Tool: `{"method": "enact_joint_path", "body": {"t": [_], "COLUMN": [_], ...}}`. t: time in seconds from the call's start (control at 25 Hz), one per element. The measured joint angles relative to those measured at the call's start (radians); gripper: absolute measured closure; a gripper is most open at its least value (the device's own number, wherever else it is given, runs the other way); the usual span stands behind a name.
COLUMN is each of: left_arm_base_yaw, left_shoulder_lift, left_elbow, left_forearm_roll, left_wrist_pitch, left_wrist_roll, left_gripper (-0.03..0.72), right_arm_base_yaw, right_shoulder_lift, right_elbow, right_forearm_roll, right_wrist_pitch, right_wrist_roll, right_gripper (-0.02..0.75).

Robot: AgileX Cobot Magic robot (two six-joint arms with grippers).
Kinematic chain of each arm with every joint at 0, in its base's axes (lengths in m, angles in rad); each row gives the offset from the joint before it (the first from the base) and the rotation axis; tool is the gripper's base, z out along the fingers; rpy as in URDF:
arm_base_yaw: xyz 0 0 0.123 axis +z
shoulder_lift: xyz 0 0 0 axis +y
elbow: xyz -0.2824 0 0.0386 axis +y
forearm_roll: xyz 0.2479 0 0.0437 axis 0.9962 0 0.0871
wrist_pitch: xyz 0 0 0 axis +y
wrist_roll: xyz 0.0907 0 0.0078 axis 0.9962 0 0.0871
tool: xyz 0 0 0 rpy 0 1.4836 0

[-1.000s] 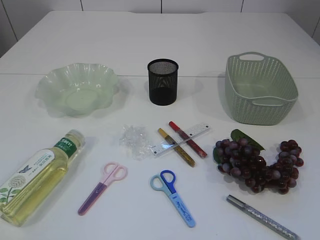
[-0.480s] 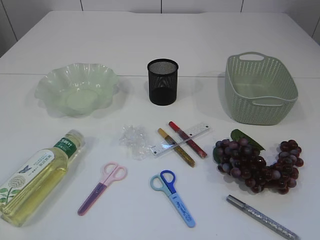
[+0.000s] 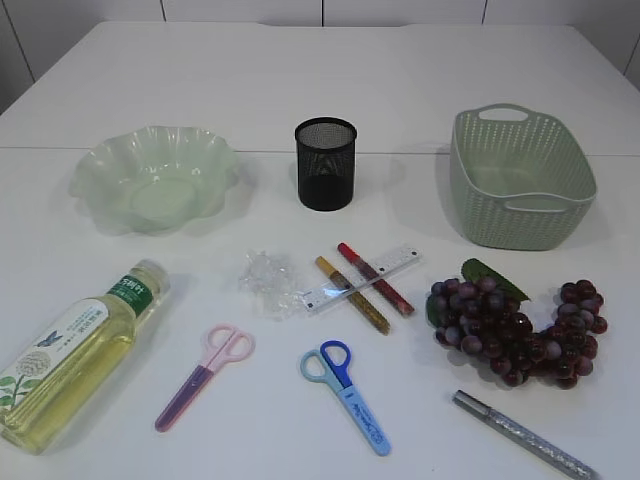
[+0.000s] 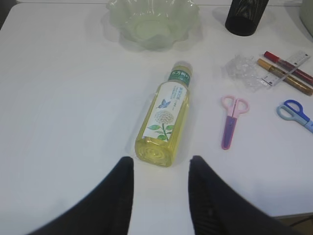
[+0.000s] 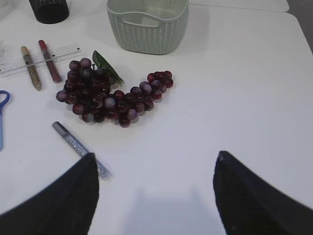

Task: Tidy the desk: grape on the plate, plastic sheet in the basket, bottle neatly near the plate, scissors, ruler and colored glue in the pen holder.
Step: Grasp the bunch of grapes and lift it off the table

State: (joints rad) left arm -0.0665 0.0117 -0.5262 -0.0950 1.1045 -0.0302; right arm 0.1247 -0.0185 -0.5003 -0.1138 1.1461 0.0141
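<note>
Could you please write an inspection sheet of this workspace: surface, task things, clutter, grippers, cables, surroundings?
Surface: white table, clean.
Task things: purple grape bunch, crumpled plastic sheet, yellow bottle lying flat, pink scissors, blue scissors, clear ruler lying under the gold and red glue pens, silver glue pen; all loose. Green plate, black mesh pen holder, green basket.
Clutter: nothing seen.
Grippers: left gripper, right gripper, both open.
Cables: nothing seen.
Surroundings: white wall panels.
</note>
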Motion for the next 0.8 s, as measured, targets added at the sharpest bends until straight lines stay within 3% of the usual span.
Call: {"method": "enact_joint_path", "body": {"t": [0.12, 0.32, 0.56, 0.8], "left_arm_base_yaw": [-0.002, -0.002, -0.002, -0.002], "left_shoulder_lift": [0.000, 0.007, 0.153, 0.399], "left_elbow": [0.000, -0.013, -0.065, -0.064], "left_forearm_roll": [-0.003, -0.041, -0.038, -0.038], "left_wrist_pitch": [0.000, -0.064, -0.277, -0.354], "left_wrist_roll": [0.000, 0.000, 0.000, 0.000], "left_gripper": [0.411, 0.411, 0.411, 0.411], "right_arm_base_yaw": [0.000, 0.000, 0.000, 0.000], "right_shoulder_lift": [0.000, 0.032, 0.335, 0.649], "right_elbow": [-0.014, -0.055, -0.135, -0.225], "right_forearm_roll": [0.004, 0.005, 0.015, 0.038], "right_wrist_pitch": [-0.027, -0.204, -0.312, -0.382], "right_wrist_roll": [0.006, 0.054, 0.065, 0.065], "right_gripper": [0.174, 0.174, 0.174, 0.174]}}
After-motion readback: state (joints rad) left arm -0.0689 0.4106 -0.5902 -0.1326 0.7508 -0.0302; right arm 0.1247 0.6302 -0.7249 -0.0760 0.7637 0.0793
